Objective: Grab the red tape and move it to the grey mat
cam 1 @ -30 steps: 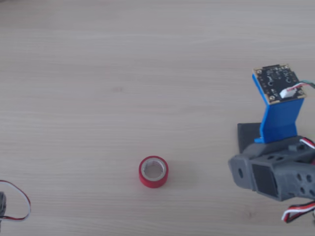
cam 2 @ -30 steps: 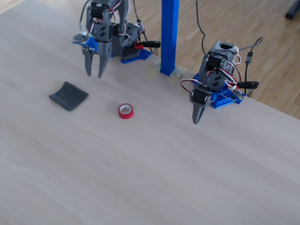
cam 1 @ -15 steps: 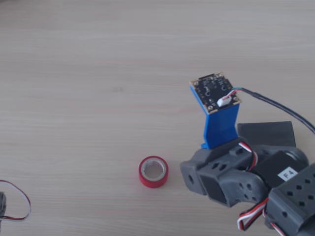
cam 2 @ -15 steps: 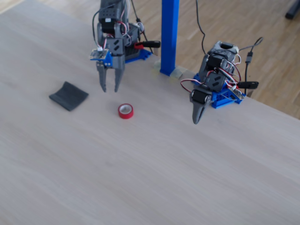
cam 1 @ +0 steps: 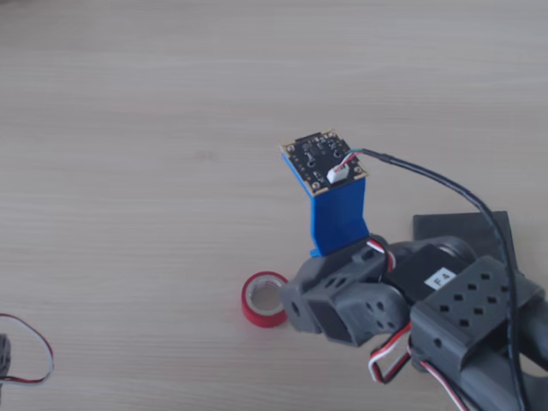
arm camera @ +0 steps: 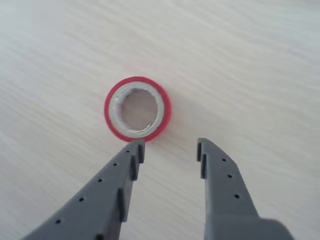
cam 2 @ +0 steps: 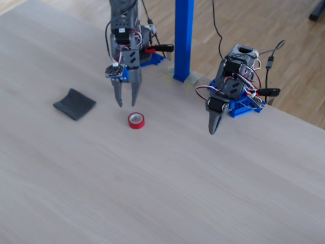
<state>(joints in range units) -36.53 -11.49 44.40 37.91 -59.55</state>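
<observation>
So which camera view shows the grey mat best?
The fixed view: the grey mat lies fully visible on the table, left of the red tape. In the other view only part of it shows behind the arm. The wrist view shows only the tape and the fingers, no mat.

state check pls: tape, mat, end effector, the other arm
red tape: lying flat on the table, core hole facing up, not gripped.
grey mat: lying on the table, nothing on it, away from the tape.
end effector: open, empty, fingertips just short of the tape.
second arm: parked at the table edge, pointing down, holding nothing.
</observation>
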